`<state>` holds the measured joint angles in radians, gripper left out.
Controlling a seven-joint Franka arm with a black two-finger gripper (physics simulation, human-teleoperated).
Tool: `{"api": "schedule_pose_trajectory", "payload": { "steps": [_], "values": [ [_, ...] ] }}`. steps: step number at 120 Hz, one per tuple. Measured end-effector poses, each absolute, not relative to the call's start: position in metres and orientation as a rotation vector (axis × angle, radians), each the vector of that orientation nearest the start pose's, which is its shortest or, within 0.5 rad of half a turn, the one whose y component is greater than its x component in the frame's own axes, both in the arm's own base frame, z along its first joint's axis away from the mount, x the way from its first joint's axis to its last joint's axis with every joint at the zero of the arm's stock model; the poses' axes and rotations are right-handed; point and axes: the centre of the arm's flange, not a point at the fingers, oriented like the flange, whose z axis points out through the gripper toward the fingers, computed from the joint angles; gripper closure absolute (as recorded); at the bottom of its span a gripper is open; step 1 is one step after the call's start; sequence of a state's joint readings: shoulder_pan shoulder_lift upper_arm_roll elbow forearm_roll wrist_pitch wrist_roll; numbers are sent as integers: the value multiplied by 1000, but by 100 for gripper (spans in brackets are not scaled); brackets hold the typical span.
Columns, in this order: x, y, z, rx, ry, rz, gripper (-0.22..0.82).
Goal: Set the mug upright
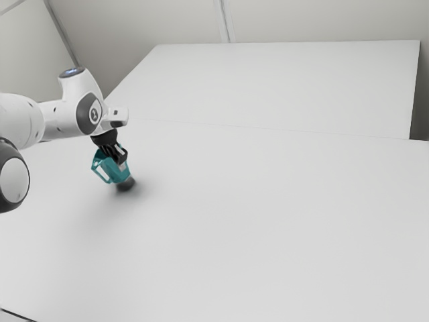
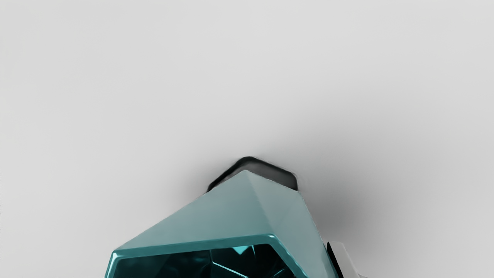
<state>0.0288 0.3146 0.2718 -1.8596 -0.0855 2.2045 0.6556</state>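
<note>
Nearest the wrist camera, the open rim (image 2: pixel 185 248) of the teal faceted mug (image 2: pixel 225 214) gapes toward my hand. Down from it the flat walls look smooth and glossy: stiff, I judge, light if hollow plastic, heavier and chippable if ceramic, and apt to slip where a pad meets an edge rather than a flat. One finger (image 2: pixel 344 260) lies along the outer wall; its partner is hidden, but the way the mug hangs tilted tells me the end effector (image 1: pixel 121 159) is gripping it. Across the body, on two facing flats, seems the sound hold; the angular handle (image 1: pixel 100 172), jutting toward the exterior view's left, would let it swing. Farther down, a dark patch (image 2: pixel 272 172) sits at the foot, base or shadow, above the pale bench (image 1: pixel 268 221); contact I cannot judge.
</note>
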Motion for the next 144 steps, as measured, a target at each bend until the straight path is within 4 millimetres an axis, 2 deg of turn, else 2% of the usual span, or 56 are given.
{"api": "schedule_pose_trajectory", "payload": {
  "steps": [35, 61, 76, 87, 102, 107, 117, 124, 130, 135, 144],
  "values": [
    [599, 180, 339, -3074, 314, -45, 77],
    [600, 179, 338, -3081, 242, -55, 32],
    [601, 178, 339, -3080, 212, -59, 18],
    [607, 170, 352, -3055, 228, -61, 12],
    [612, 167, 385, -3035, 212, -76, 6],
    [615, 167, 401, -3027, 203, -85, 5],
    [624, 165, 453, -3009, 186, -122, 4],
    [624, 156, 493, -3015, 172, -134, 3],
    [618, 141, 532, -3031, 171, -137, 2],
    [611, 119, 563, -3046, 194, -135, 2],
    [596, 69, 592, -3068, 278, -96, 1]
  ]
}}
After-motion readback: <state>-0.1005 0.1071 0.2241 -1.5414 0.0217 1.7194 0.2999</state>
